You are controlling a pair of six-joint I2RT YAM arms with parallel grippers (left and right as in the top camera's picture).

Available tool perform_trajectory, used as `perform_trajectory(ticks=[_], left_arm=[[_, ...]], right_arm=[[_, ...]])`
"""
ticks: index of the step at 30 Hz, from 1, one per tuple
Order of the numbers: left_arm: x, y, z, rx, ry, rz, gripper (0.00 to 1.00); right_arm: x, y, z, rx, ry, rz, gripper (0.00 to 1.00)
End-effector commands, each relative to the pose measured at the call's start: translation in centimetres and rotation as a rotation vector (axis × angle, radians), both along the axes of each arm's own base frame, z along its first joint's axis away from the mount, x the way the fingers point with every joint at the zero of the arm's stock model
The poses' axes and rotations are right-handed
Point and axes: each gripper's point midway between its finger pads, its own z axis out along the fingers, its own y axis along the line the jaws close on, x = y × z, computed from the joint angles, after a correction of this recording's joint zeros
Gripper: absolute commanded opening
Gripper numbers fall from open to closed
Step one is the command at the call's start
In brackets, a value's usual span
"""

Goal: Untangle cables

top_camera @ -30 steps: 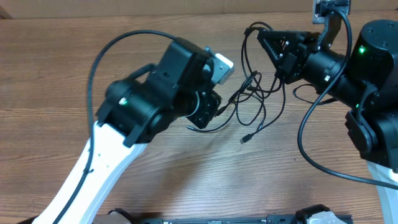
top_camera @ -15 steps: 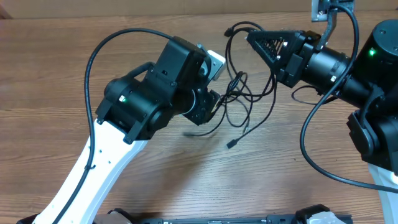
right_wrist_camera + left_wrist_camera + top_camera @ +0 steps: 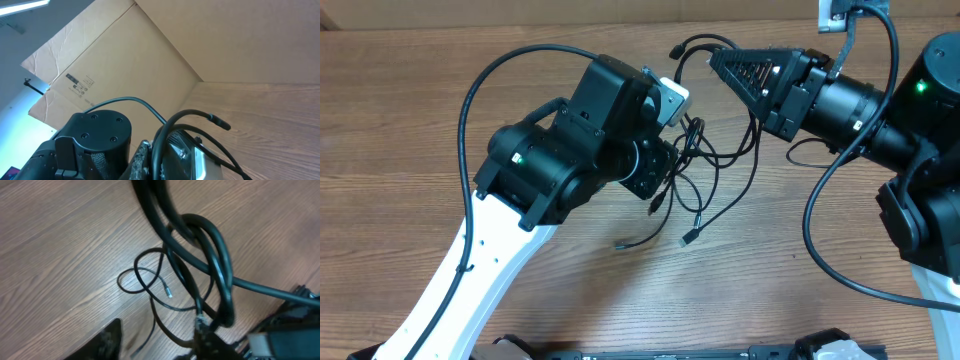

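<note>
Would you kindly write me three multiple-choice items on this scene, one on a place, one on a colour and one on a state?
1. Where is the tangle of cables?
A. Between the left arm and the right arm
B. Behind the right arm
C. Left of the left arm

2. What colour are the cables?
A. White
B. Black
C. Red

3. How is the right claw?
A. Wide open
B. Shut on the cables
C. Out of view

Answers: 1 A, the overhead view shows the tangle in the gap between the arms; 2 B, every cord is black; 3 B, its tips meet and cords loop away from them.
</note>
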Motion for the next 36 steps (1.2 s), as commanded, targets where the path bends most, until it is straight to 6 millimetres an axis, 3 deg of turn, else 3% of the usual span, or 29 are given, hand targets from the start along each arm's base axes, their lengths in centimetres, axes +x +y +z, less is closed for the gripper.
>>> perform_trajectory(ticks=[1, 3, 7, 15, 25, 36], left_arm=[[-0.3, -0.8, 0.2, -0.041, 0.02, -0.034, 0.37], [-0.3, -0.9, 0.2, -0.044, 0.021, -0.037, 0.33], [-0.5, -1.0, 0.2, -0.05, 0.027, -0.044, 0.4], [-0.6, -1.1, 0.2, -0.053, 0.029, -0.051, 0.42], [-0.4, -2.3, 1.2, -0.106, -0.003, -0.099, 0.42], [0.3, -3.0, -0.3, -0.089, 0.03, -0.103, 0.22]], right_arm=[[-1.3, -0.2, 2.2, 0.026, -0.055, 0.003, 0.04], [-1.1, -0.4, 2.2, 0.025, -0.056, -0.014, 0.04], [-0.7, -0.7, 2.1, 0.024, -0.054, -0.042, 0.04], [0.3, -0.6, 1.4, 0.015, -0.031, -0.056, 0.04], [-0.9, 1.6, 1.2, 0.035, 0.003, 0.044, 0.04], [-2.4, 2.5, 2.3, 0.074, -0.007, 0.138, 0.04]])
